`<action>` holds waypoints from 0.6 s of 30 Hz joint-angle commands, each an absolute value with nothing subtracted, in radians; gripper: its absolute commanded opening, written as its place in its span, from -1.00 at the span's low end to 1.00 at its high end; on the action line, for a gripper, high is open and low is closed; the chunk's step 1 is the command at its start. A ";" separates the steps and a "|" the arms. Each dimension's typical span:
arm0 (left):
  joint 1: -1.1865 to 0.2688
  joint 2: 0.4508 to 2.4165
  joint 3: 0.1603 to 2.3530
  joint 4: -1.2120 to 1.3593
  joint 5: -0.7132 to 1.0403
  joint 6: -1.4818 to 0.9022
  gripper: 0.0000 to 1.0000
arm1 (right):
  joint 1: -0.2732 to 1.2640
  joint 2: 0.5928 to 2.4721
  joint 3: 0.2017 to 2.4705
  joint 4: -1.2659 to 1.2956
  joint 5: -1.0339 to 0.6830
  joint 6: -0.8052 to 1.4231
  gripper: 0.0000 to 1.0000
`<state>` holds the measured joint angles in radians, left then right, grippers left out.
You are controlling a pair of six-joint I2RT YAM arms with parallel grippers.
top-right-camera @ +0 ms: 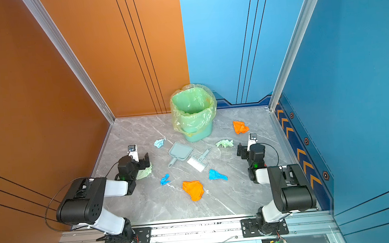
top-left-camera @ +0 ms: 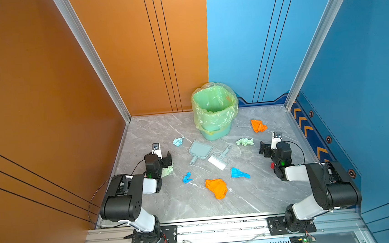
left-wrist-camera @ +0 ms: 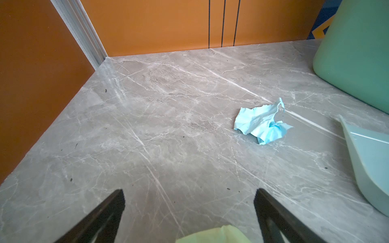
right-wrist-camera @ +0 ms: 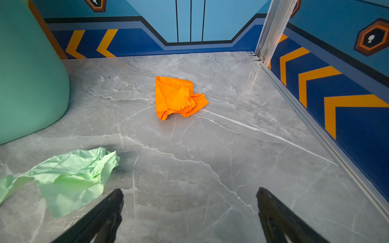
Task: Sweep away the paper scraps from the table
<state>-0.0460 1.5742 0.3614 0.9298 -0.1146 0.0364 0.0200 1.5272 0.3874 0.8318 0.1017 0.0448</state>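
Left gripper [left-wrist-camera: 189, 191] and right gripper [right-wrist-camera: 189, 190] both gape wide and empty, paper scraps [top-left-camera: 216, 188] scattered across the table [top-left-camera: 142, 131], so a clumsy reach for the brush [top-left-camera: 216, 161] could just shove wads around.

Crumpled light blue paper scrap [left-wrist-camera: 262, 124] on table [left-wrist-camera: 147, 126]; left hand [left-wrist-camera: 189, 191] spread wide

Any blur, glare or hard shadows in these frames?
Left wrist: left fingers blurred, light blue scrap sharp. Right wrist: right fingers blurred, orange scrap crisp, dark shadow beside pale green scrap. Both top views: sharp, evenly lit, no glare on the table.
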 commanded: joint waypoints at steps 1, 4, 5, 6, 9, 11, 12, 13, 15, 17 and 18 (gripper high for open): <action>-0.040 1.561 0.376 0.926 -0.116 0.030 0.95 | 0.017 1.531 0.385 0.853 0.084 0.051 0.99; 0.007 1.556 0.393 0.890 -0.018 0.003 0.95 | 0.021 1.531 0.385 0.856 0.089 0.049 1.00; 0.012 1.554 0.388 0.891 -0.004 0.001 0.95 | 0.023 1.529 0.383 0.859 0.090 0.046 1.00; 0.011 1.554 0.389 0.892 -0.001 0.001 0.95 | 0.024 1.525 0.383 0.856 0.093 0.046 0.99; 0.011 1.551 0.391 0.891 -0.001 0.003 0.95 | 0.028 1.495 0.389 0.819 0.113 0.047 1.00; 0.010 1.537 0.400 0.865 0.011 0.010 0.95 | 0.029 1.471 0.398 0.782 0.110 0.047 0.99; 0.009 1.528 0.405 0.849 0.019 0.013 0.95 | 0.029 1.458 0.404 0.761 0.110 0.047 0.99; 0.008 1.516 0.410 0.831 0.026 0.015 0.95 | 0.031 1.441 0.412 0.732 0.110 0.046 1.00; 0.003 1.488 0.419 0.790 0.028 0.025 0.95 | 0.034 1.413 0.427 0.676 0.112 0.048 1.00; 0.000 1.454 0.429 0.745 0.029 0.029 0.95 | 0.034 1.384 0.453 0.595 0.108 0.059 1.00; -0.002 1.440 0.430 0.730 0.028 0.032 0.95 | 0.034 1.372 0.467 0.554 0.101 0.061 0.99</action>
<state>0.0055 1.4887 0.3988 0.8036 0.0025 0.0193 0.0273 1.4109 0.4187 0.6922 0.1024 0.0456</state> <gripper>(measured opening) 0.976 0.998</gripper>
